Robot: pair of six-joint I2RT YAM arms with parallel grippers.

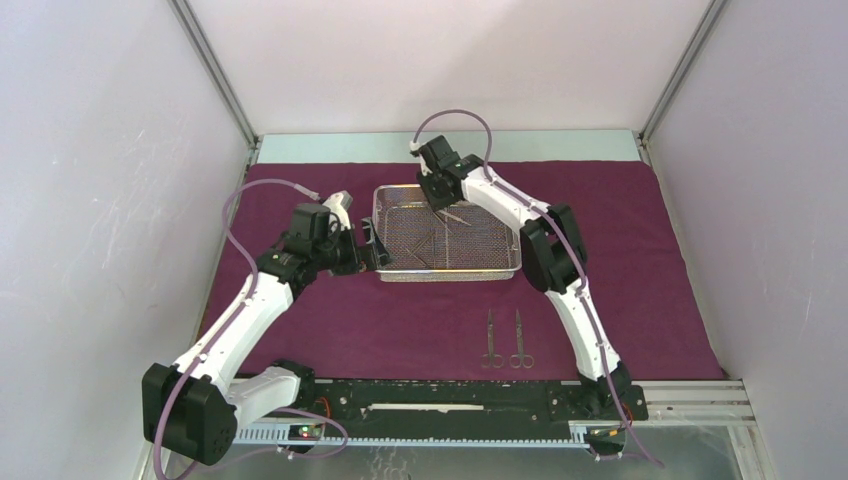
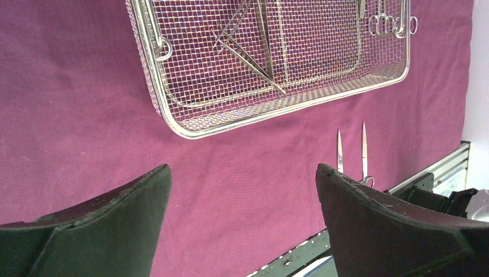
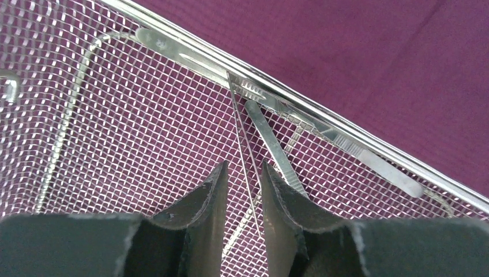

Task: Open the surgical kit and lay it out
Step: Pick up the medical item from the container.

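Expect light, stiff, slippery handling from the slim steel instrument lying in the rectangular silver wire-mesh tray on the maroon-purple cloth wrap; pinch mid-shaft with the narrowly parted right gripper straddling it, leaving the wide-open left gripper hovering beside the tray.

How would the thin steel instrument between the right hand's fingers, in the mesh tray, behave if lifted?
The thin steel instrument looks polished and very slim: probably light and stiff, but slippery. It lies on the mesh tray against other instruments, so it may snag or drag them. In the right hand it could pivot.
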